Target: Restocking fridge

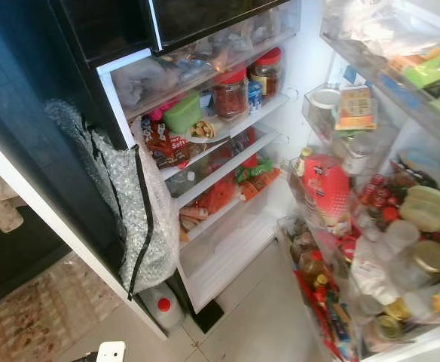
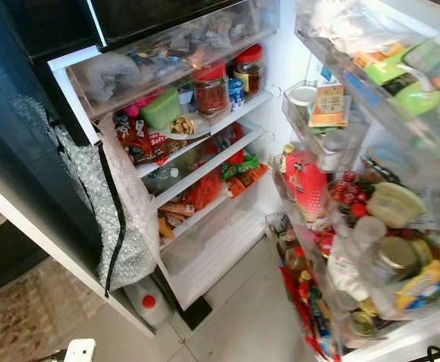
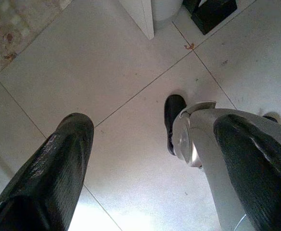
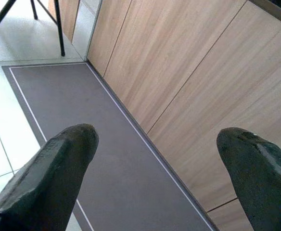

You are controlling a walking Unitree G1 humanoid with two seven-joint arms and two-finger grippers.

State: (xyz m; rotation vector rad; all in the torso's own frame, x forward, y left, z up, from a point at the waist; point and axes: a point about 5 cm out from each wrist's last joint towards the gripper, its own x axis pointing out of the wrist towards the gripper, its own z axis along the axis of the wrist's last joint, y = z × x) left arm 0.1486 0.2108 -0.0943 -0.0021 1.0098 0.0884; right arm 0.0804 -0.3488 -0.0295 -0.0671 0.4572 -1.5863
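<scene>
Pale floor tiles (image 1: pixel 258 324) lie nearest, before the open black fridge (image 1: pixel 227 249), which stands ahead with full shelves. Two red-lidded glass jars (image 1: pixel 231 92) stand on its upper shelf, far side. To the right, the open door's racks (image 1: pixel 371 256) hold many bottles and jars. Left gripper (image 3: pixel 155 159) hangs over the tiles, jaws wide apart and empty. Right gripper (image 4: pixel 155 163) hangs over a grey mat (image 4: pixel 107 159) beside wooden panels (image 4: pixel 188 72), jaws also wide, holding nothing.

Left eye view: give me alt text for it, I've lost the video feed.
An open fridge packed with food: two red-lidded jars and a green container on the top shelf, and crowded door racks of bottles and jars on the right. A white jug with a red cap stands on the tiled floor.
</scene>
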